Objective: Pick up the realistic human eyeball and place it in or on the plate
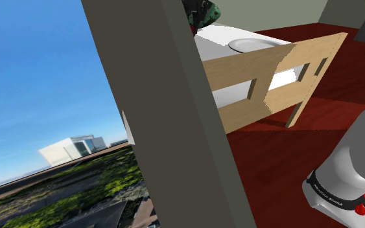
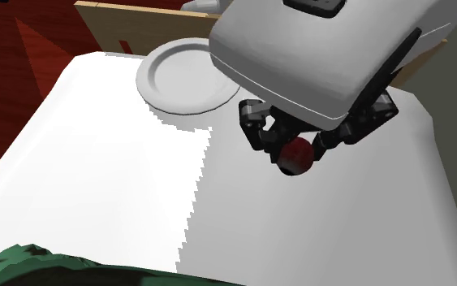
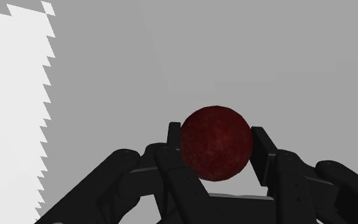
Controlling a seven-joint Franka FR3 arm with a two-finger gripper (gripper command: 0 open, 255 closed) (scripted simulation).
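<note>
The eyeball (image 3: 217, 142) is a dark red, mottled ball, clasped between my black fingers in the wrist view. My gripper (image 3: 215, 147) is shut on it. In the second exterior view the gripper (image 2: 298, 154) holds the red eyeball (image 2: 297, 157) just over the white bed top, to the right of and nearer than the white round plate (image 2: 184, 77). In the shoulder view the plate (image 1: 255, 44) lies on the white bed behind a wooden frame.
A grey-brown post (image 1: 168, 116) blocks the middle of the shoulder view, with sky and landscape to its left. The wooden bed frame (image 1: 271, 74) stands on a dark red floor (image 1: 284, 162). A green patterned object (image 2: 48, 268) lies at the bed's near edge.
</note>
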